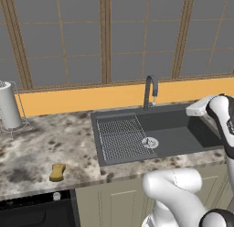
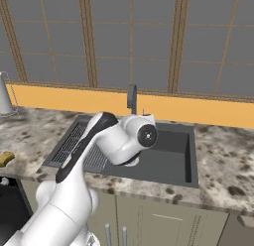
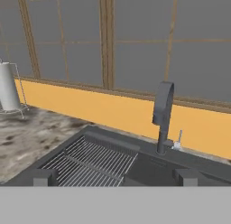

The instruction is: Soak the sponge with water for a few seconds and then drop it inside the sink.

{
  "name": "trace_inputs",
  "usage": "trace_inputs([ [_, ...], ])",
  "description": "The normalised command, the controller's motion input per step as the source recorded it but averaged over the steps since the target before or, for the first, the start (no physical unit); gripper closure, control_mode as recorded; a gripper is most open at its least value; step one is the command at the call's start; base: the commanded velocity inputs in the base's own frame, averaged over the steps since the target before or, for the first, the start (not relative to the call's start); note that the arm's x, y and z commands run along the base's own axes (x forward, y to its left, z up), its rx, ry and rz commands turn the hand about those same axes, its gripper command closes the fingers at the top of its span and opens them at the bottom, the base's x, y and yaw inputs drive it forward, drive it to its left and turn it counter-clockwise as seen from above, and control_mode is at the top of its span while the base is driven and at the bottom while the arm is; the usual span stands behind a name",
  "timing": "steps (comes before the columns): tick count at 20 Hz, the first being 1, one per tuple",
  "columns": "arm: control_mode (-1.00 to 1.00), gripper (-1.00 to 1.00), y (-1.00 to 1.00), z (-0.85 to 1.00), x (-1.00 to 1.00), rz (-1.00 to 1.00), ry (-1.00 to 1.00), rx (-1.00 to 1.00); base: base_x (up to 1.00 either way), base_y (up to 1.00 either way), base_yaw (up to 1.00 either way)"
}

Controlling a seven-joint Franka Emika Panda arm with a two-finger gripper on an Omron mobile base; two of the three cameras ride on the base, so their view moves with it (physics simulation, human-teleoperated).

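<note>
Comparing views: the left base view shows the sponge whole on the speckled tabletop; the right base view catches it at the left margin, partly cut off.
Hand view: looks across the ribbed drainboard toward the dark faucet and its small lever, with the paper towel roll at far left.
Sponge position: left of the sink, near the tabletop's front edge, well apart from the basin.
Sink: drain visible in the left base view; the arm's forearm and wrist hide much of the basin in the right base view.
Open room: bare tabletop lies between sponge and sink rim; the roll stands far back by the wall.
Water: no stream can be made out at the spout.
Claw: spread wide, tips high over the sink, holding nothing, touching nothing.
</note>
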Motion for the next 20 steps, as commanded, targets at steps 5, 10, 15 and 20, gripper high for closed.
trace_inputs([
  [5,-1.00,-1.00,0.00,-0.26,0.38,0.01,0.00,0.01,0.00,0.00,0.00],
  [10,-1.00,-1.00,0.00,-0.19,0.44,0.00,0.00,0.00,0.00,0.00,0.00],
  [15,-1.00,-1.00,0.00,-0.07,0.42,0.00,0.00,0.00,0.00,0.00,0.00],
  [20,-1.00,-1.00,0.00,-0.02,0.18,0.00,-0.01,0.00,0.00,0.00,0.00],
])
